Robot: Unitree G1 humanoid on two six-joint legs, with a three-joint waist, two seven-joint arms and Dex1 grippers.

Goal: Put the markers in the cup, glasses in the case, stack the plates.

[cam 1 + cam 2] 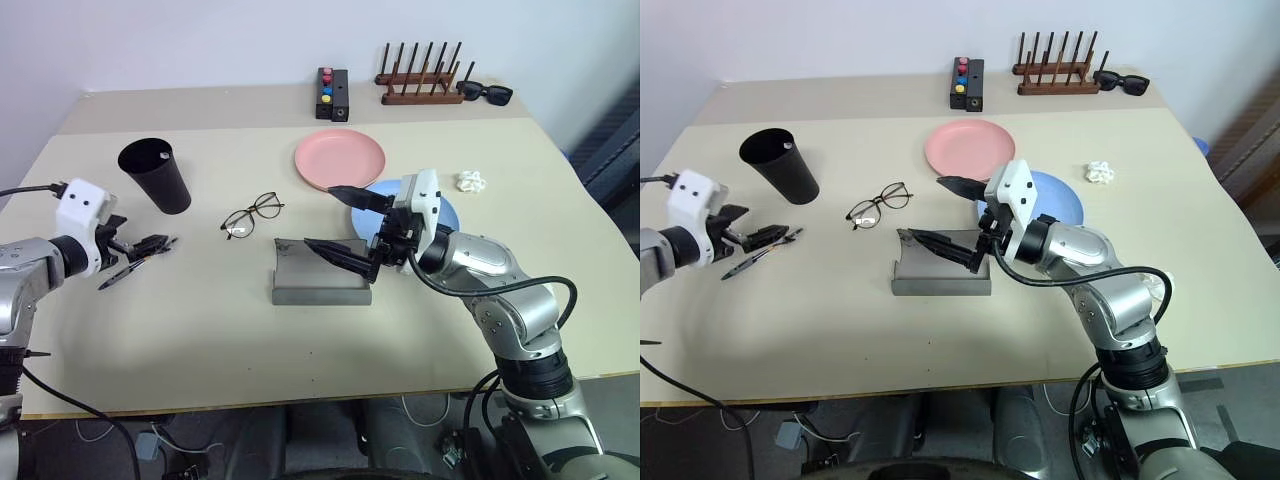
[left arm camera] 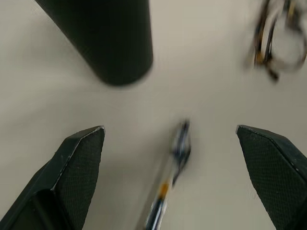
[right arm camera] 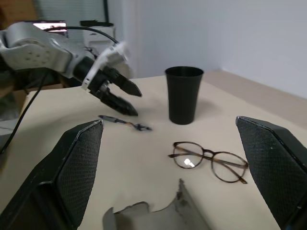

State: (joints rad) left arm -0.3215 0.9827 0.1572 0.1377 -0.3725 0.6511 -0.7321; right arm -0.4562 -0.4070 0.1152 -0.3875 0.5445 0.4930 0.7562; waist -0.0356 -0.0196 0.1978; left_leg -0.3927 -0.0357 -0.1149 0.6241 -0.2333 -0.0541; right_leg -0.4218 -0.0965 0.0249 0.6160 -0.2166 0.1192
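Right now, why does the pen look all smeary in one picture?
In the left wrist view the pen, the cup and the glasses are smeared by blur; in the left eye view the same pen looks sharp; in the right wrist view a bright glint sits on one lens.

Looks like a lab or test room, not a home. Plain beige tabletop [image 1: 300,360] under my claws, bare white wall beyond it. Past my right claw [image 1: 345,225]: a black box with coloured buttons [image 1: 331,92] and an empty wooden peg rack [image 1: 420,82]. Loose cables [image 1: 90,425] on the floor below the near edge.
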